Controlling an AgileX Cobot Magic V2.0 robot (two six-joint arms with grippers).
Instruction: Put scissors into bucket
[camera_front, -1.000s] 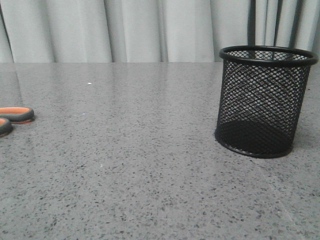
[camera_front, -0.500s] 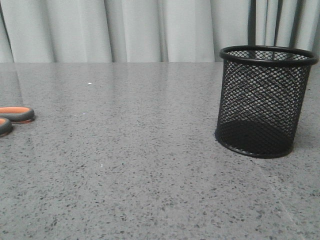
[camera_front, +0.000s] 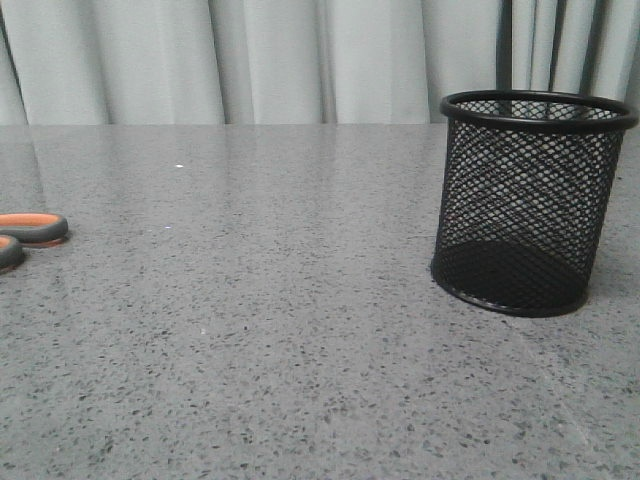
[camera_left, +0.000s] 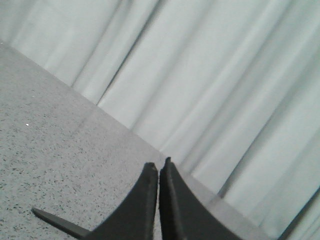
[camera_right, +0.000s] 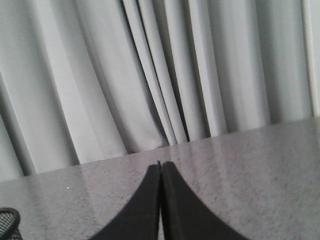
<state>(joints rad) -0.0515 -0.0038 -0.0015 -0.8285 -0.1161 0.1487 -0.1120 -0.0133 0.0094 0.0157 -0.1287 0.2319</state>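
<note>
pressing together, empty: left jaws (camera_left: 158, 167), right jaws (camera_right: 160, 164).

The scissors (camera_front: 28, 236) lie on the table (camera_front: 280, 330) at its far left edge, well apart from the bucket (camera_front: 528, 205) standing upright at right.

Bucket (camera_front: 525, 205): black wire mesh. Scissors (camera_front: 28, 236): handle loops dark grey outside, orange inside. Table (camera_front: 280, 330): grey, dark-speckled. Curtain (camera_front: 260, 60): pale grey. Gripper fingers (camera_left: 145, 200): black.
</note>
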